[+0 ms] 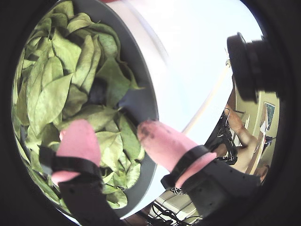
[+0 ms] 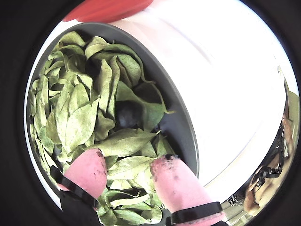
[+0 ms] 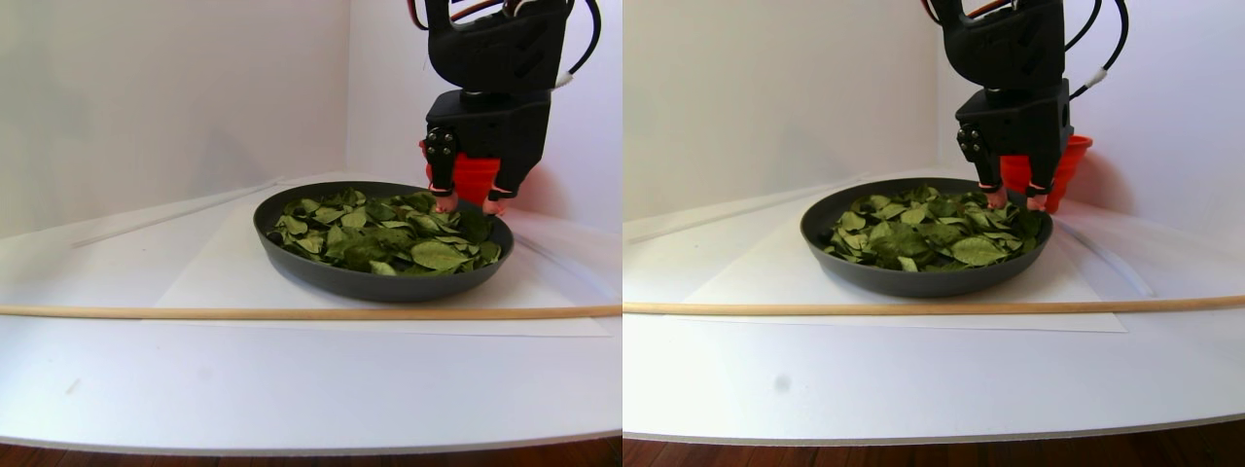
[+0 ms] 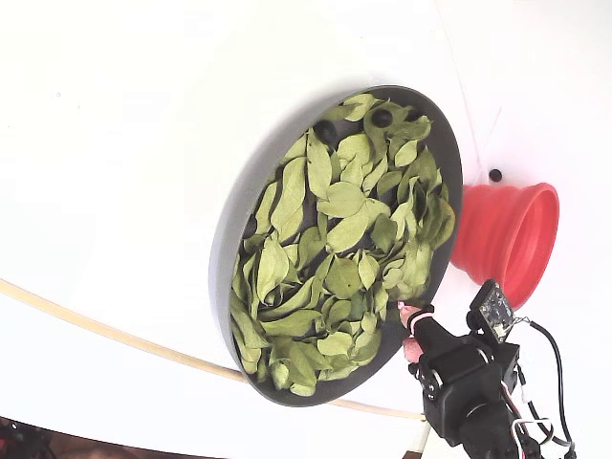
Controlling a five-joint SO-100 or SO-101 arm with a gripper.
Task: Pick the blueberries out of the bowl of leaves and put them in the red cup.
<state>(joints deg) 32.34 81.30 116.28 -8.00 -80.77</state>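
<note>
The dark grey bowl (image 4: 228, 225) holds many light green leaves (image 4: 335, 229). Two blueberries (image 4: 382, 118) lie at its far rim in the fixed view. In both wrist views another blueberry (image 2: 128, 114) (image 1: 97, 92) sits half under leaves, just ahead of my fingers. My gripper (image 2: 128, 160) (image 1: 112, 126) (image 4: 411, 325) is open, its pink fingertips (image 2: 164, 169) low over the leaves near the bowl's edge, with nothing between them. The red cup (image 4: 507, 239) (image 3: 474, 177) stands just outside the bowl, behind the gripper in the stereo pair view.
A thin wooden rod (image 3: 292, 312) lies across the white table in front of the bowl (image 3: 374, 282). A small dark ball (image 4: 494, 175) lies on the table beside the cup. White walls stand close behind bowl and cup.
</note>
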